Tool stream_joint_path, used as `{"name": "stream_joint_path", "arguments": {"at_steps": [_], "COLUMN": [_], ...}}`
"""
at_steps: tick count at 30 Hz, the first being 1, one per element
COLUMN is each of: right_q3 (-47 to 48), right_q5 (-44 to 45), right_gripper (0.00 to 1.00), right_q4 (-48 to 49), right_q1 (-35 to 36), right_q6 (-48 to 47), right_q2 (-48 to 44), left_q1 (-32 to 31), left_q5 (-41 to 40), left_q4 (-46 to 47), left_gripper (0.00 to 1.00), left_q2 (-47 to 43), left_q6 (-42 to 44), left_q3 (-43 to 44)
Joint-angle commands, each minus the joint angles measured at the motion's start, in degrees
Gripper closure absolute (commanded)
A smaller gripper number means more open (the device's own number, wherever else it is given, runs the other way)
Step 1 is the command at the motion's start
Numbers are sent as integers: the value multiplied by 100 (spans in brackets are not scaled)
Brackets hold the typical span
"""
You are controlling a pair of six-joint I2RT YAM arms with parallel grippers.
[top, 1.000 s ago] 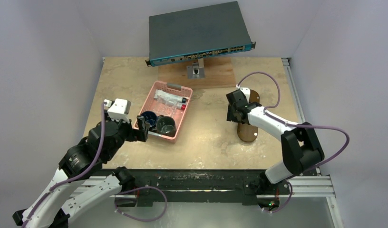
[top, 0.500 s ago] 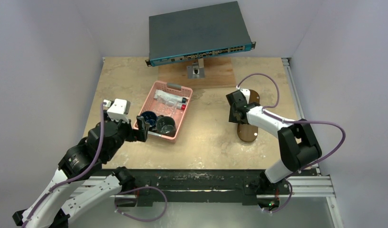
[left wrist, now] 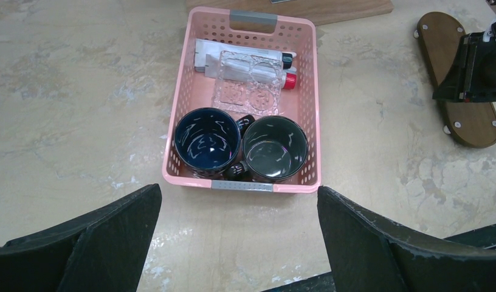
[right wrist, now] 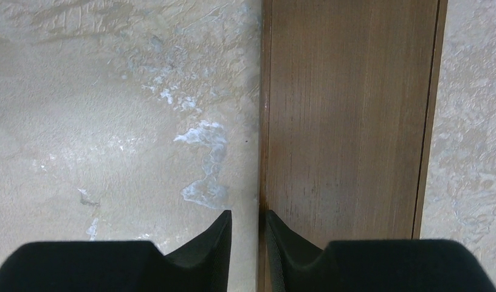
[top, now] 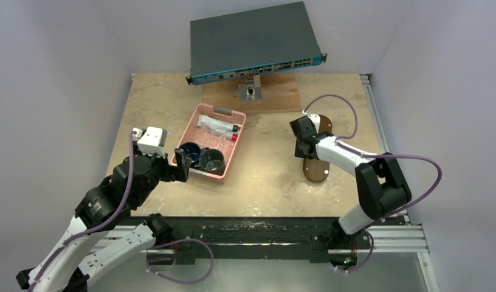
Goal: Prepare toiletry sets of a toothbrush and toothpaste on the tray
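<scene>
Toiletry sets (left wrist: pixel 245 67) are a clump of clear wrapping, white packets and a red-capped tube at the far end of the basket (left wrist: pixel 306 121). Can't count them through the wrap. The tray (right wrist: pixel 349 121) is a dark-brown plank with rounded ends, off to the right and well apart from the basket, with open tabletop between them. Right claw (right wrist: pixel 247 214) sits over the tray's long left edge, pinched to a slit with nothing in it. Left claw (left wrist: pixel 238 191) is spread wide at the basket's near rim. Count: two mugs (left wrist: pixel 206 140), one basket, one tray.
</scene>
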Motion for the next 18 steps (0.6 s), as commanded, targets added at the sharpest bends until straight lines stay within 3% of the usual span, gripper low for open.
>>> {"name": "stream_joint_path", "arguments": {"at_steps": [1,18], "right_q3": [-142,-570], "right_q5": [-344,-837], "right_gripper": [72,76], "right_q4": [51,100], "right_q1": [-24,4], "right_q6": [19,89], "right_q2": [80,-324], "left_q1": [-20,-16], "left_q5": [-74,-106], "left_q4": [73,67], "left_gripper": [0,0], "left_q2": [-53,-97], "left_q6": [18,27], "left_q3": [-15,-18]}}
